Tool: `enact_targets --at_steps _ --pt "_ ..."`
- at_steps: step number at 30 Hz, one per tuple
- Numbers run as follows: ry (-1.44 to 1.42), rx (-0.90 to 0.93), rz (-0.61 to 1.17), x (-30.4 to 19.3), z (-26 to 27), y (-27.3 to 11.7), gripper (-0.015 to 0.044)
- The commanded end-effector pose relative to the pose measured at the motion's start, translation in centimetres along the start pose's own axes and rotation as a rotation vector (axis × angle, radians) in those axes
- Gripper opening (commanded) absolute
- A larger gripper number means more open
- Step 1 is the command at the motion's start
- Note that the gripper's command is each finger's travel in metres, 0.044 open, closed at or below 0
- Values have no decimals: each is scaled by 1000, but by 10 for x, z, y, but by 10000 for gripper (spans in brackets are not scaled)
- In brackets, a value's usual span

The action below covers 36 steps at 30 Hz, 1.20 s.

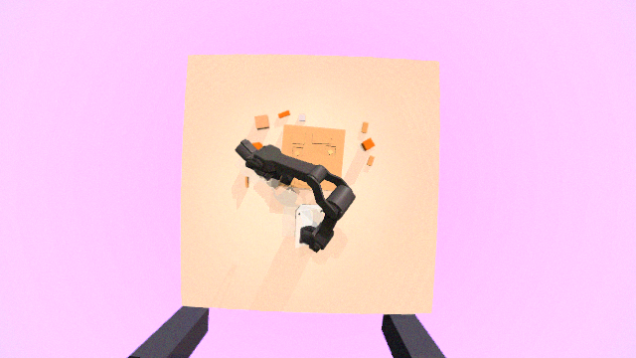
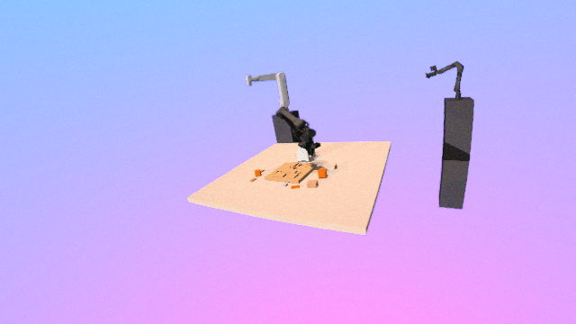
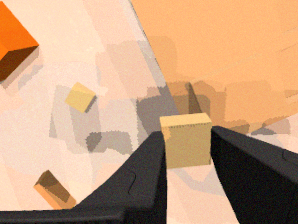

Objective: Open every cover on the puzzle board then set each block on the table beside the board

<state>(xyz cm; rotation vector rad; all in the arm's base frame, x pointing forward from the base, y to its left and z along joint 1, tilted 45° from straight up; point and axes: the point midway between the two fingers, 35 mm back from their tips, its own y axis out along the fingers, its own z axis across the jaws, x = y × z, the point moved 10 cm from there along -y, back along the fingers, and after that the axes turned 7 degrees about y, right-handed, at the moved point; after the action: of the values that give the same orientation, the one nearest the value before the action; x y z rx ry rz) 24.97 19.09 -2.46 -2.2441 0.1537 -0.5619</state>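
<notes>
My gripper (image 1: pixel 284 182) (image 2: pixel 310 155) (image 3: pixel 185 139) is shut on a pale yellow block (image 3: pixel 187 146), held above the near left corner of the puzzle board (image 1: pixel 314 158) (image 2: pixel 275 177) (image 3: pixel 225 50). Another pale yellow block (image 3: pixel 80 97) rests on the table left of the board in the wrist view; the arm hides it in the top view. Two small yellow pieces, one at left (image 1: pixel 297 153) and one at right (image 1: pixel 331 152), show on the board among dark outlines. Whether they sit in wells, and how the covers stand, is too small to tell. The arm hides part of the board.
Left of the board are an orange cube (image 1: pixel 256 145) (image 2: pixel 322 173) (image 3: pixel 14 37), a tan cube (image 1: pixel 261 121) (image 2: pixel 312 184) and a thin tan piece (image 1: pixel 246 182) (image 3: pixel 56 194). An orange bar (image 1: pixel 283 114) (image 2: pixel 295 186) lies behind. Another orange cube (image 1: pixel 368 144) (image 2: pixel 257 173) is at right.
</notes>
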Motion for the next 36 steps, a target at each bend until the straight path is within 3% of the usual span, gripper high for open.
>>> enact_targets --at_steps 1,20,36 --pt "5 2 5 -11 11 0 80" --pt "11 -14 0 -74 51 8 80" --pt "11 -13 -1 -72 53 30 80"
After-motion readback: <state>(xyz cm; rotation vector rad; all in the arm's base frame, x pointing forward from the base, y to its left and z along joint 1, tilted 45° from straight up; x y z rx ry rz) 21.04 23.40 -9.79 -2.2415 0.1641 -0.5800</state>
